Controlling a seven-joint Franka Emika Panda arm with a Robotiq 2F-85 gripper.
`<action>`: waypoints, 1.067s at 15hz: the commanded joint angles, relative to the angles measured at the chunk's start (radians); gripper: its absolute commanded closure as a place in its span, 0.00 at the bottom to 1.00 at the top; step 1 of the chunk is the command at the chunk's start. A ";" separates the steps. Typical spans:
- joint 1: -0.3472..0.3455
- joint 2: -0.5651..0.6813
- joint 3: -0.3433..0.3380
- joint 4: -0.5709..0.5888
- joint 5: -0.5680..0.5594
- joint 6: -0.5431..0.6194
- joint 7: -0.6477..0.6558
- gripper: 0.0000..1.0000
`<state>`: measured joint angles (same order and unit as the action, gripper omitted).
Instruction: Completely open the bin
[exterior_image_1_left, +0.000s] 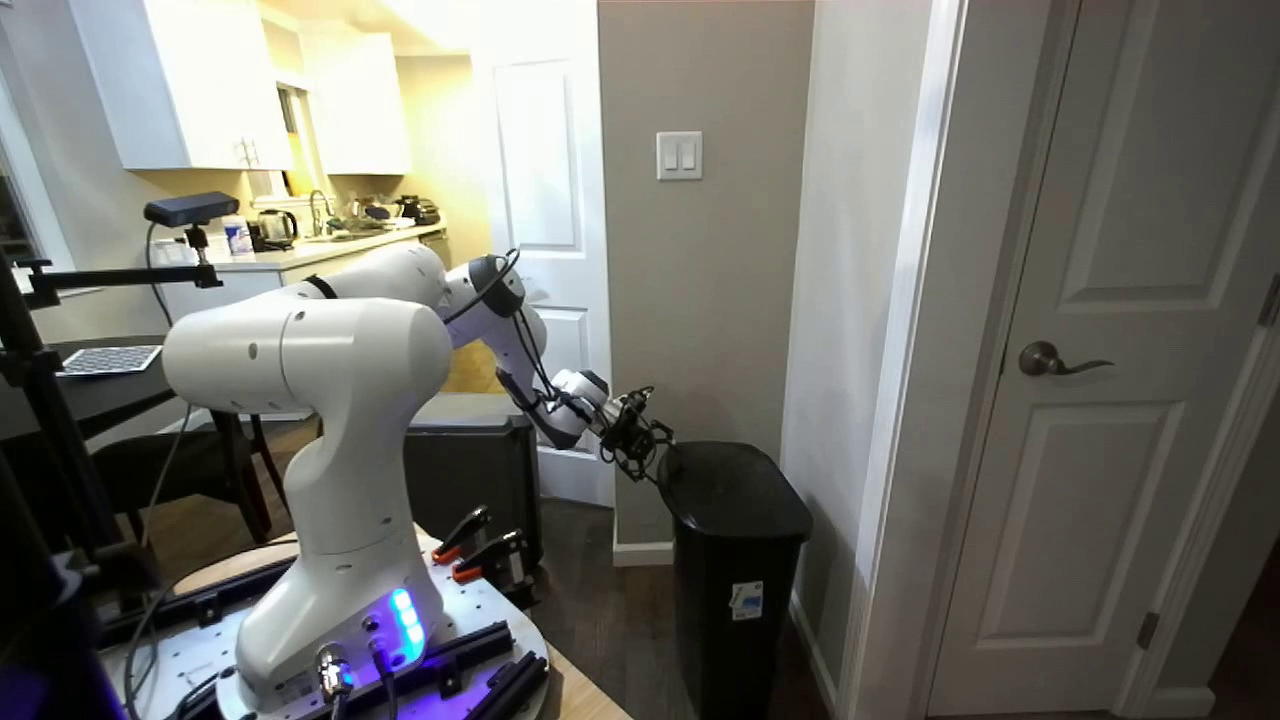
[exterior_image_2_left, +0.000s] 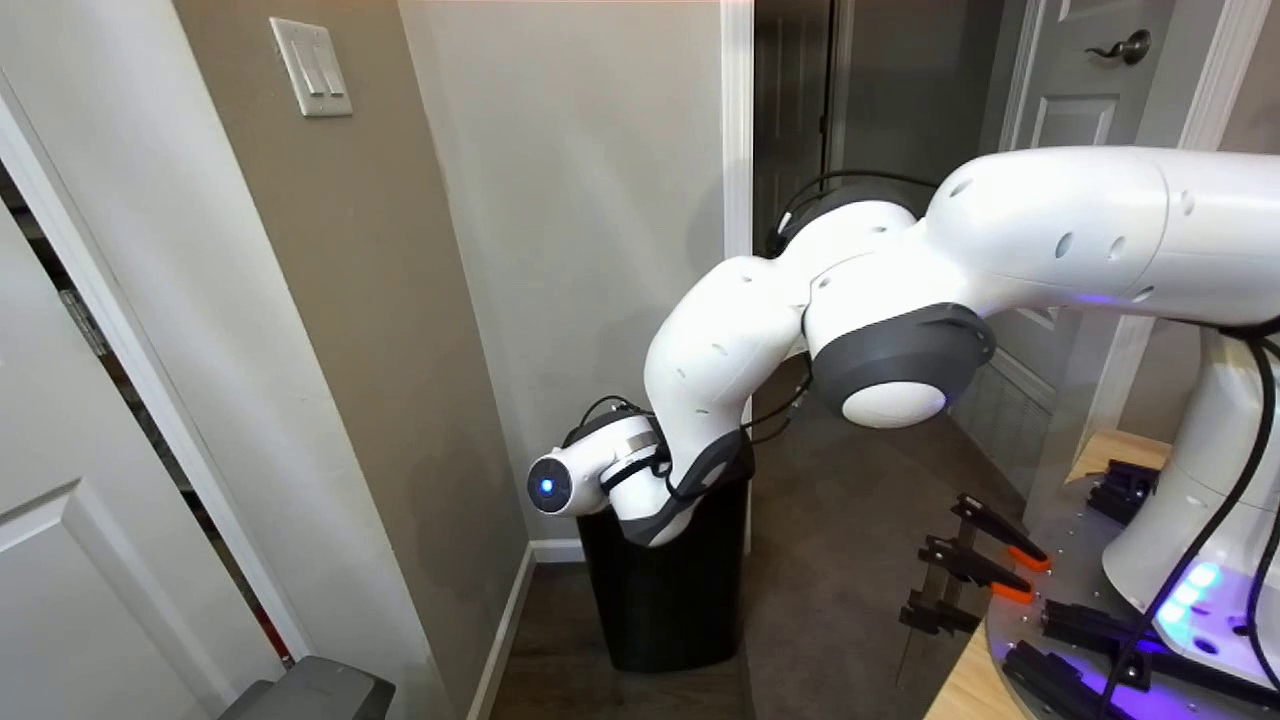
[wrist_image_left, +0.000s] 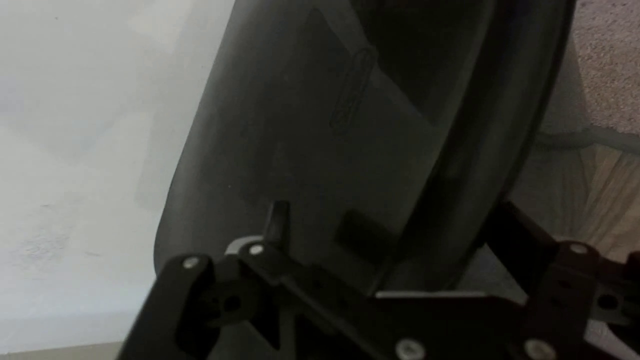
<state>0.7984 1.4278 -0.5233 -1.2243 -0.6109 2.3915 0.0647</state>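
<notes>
The tall black bin (exterior_image_1_left: 735, 620) stands in the corner by the wall, upright, with its black lid (exterior_image_1_left: 735, 490) lying flat on top. The bin also shows in an exterior view (exterior_image_2_left: 665, 600), partly covered by the arm. My gripper (exterior_image_1_left: 655, 455) is at the lid's edge on the robot's side. In the wrist view the gripper (wrist_image_left: 392, 232) is open, fingers wide apart. One finger is over the lid's top (wrist_image_left: 300, 150); the other is outside the rim, close to its edge. Whether either finger touches is unclear. The fingers are hidden behind the wrist in an exterior view.
Walls (exterior_image_1_left: 705, 300) stand close behind and beside the bin. A dark box-like container with a grey top (exterior_image_1_left: 470, 480) stands near the arm. Black clamps with orange tips (exterior_image_1_left: 480, 550) stick out from the robot's table (exterior_image_1_left: 580, 690). A white door (exterior_image_1_left: 1120, 400) is beyond the bin.
</notes>
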 joint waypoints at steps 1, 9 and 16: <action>0.077 -0.029 -0.070 -0.062 -0.039 -0.036 0.045 0.00; 0.146 -0.071 -0.159 -0.149 -0.010 -0.018 0.058 0.00; 0.101 -0.183 -0.166 -0.236 -0.079 0.031 0.127 0.00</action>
<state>0.9204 1.3416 -0.7122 -1.3779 -0.6110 2.3961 0.1416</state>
